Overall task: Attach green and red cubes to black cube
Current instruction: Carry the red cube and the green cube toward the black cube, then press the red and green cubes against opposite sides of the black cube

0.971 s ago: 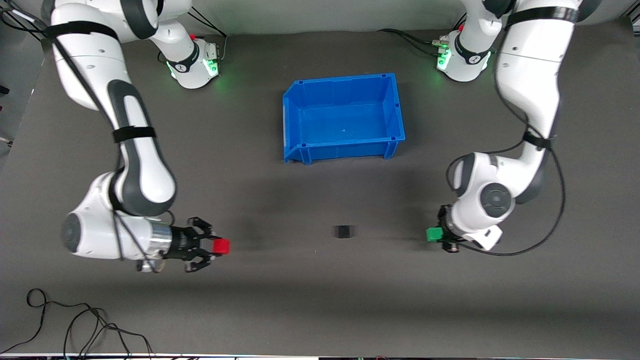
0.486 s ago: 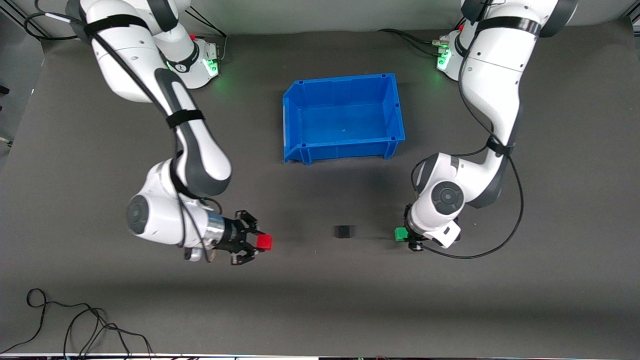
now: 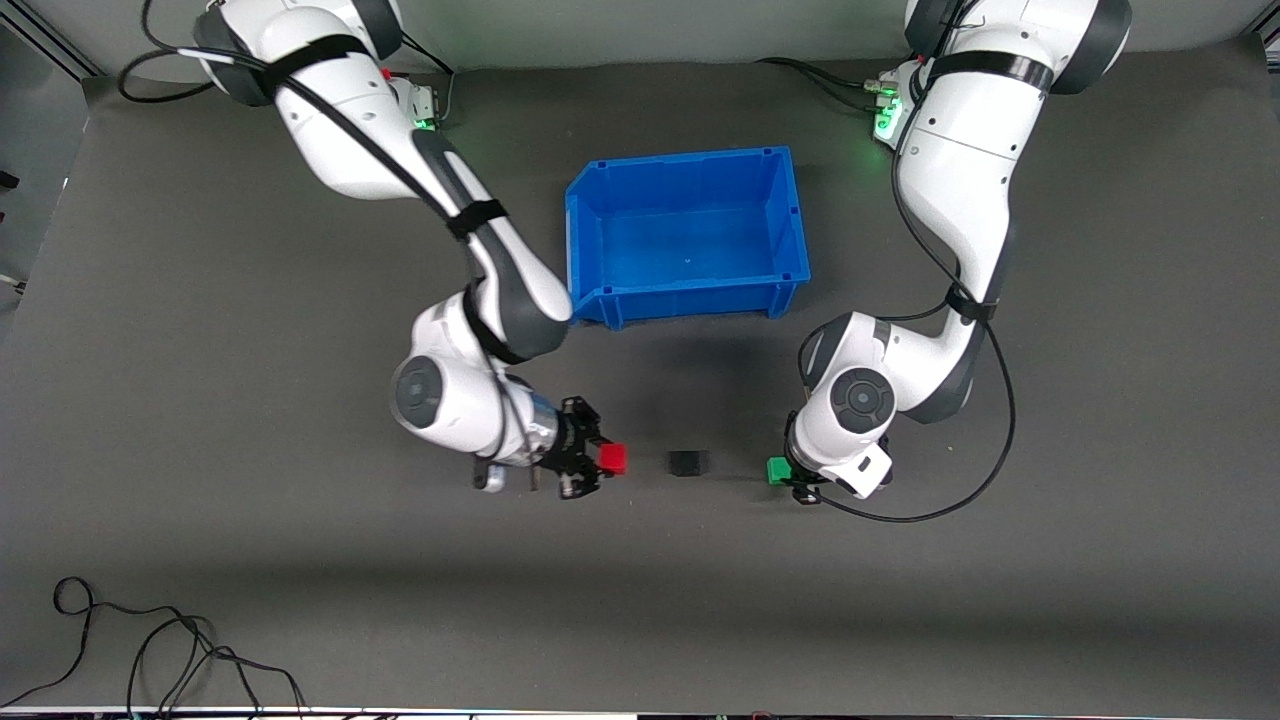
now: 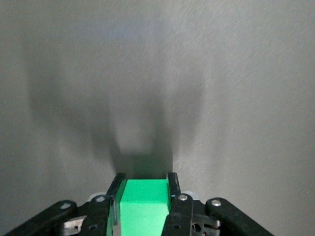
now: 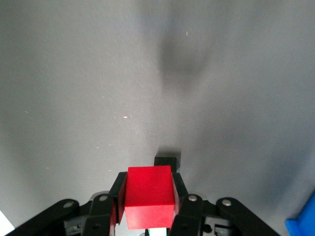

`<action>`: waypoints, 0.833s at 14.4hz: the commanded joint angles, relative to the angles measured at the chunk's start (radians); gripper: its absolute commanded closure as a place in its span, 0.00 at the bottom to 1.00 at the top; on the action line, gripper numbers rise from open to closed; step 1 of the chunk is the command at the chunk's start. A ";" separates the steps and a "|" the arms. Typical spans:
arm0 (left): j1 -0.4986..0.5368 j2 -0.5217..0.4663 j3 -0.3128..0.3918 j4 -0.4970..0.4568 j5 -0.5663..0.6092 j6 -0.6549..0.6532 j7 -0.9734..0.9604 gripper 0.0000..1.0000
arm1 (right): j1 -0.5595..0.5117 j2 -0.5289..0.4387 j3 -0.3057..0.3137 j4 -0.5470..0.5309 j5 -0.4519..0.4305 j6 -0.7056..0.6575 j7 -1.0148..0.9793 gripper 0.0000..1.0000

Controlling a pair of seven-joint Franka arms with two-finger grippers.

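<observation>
Count on the table: three small cubes (one red, one green, one black), one blue bin, two arms.

The black cube sits alone on the mat, nearer the front camera than the bin and roughly in line with the bin's middle. Nothing touches it.

The right gripper is clamped on the red cube; in the right wrist view the two fingers press flat against opposite sides of the cube. The red cube is held just beside the black cube, on the side toward the right arm's end of the table, with a narrow gap of bare mat between them. The black cube shows in the right wrist view just past the red cube's leading edge.

The left gripper is clamped on the green cube; the left wrist view shows the cube squeezed between both fingers. The green cube is near the black cube on the side toward the left arm's end of the table, with a wider gap than the red one leaves. The black cube does not appear in the left wrist view, only mat and shadow.

The red cube hangs well above the mat; whether the green cube rests on the mat or hangs slightly above it cannot be told for certain.

Bin: one, with nothing visible inside. One loose black cable lies at the table's edge nearest the front camera.
</observation>
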 commanded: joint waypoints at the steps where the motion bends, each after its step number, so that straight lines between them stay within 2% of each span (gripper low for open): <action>1: -0.018 0.018 -0.010 0.031 -0.009 -0.006 -0.043 1.00 | 0.038 0.045 -0.014 0.026 0.019 0.064 0.016 1.00; 4: -0.025 0.025 -0.039 0.040 -0.009 -0.006 -0.072 1.00 | 0.068 0.075 -0.014 0.026 0.021 0.110 0.020 1.00; 8: -0.045 0.048 -0.042 0.066 -0.011 -0.001 -0.089 1.00 | 0.104 0.118 -0.014 0.026 0.019 0.174 0.037 1.00; 12: -0.047 0.062 -0.042 0.074 -0.009 0.074 -0.129 1.00 | 0.127 0.154 -0.014 0.029 0.018 0.253 0.054 1.00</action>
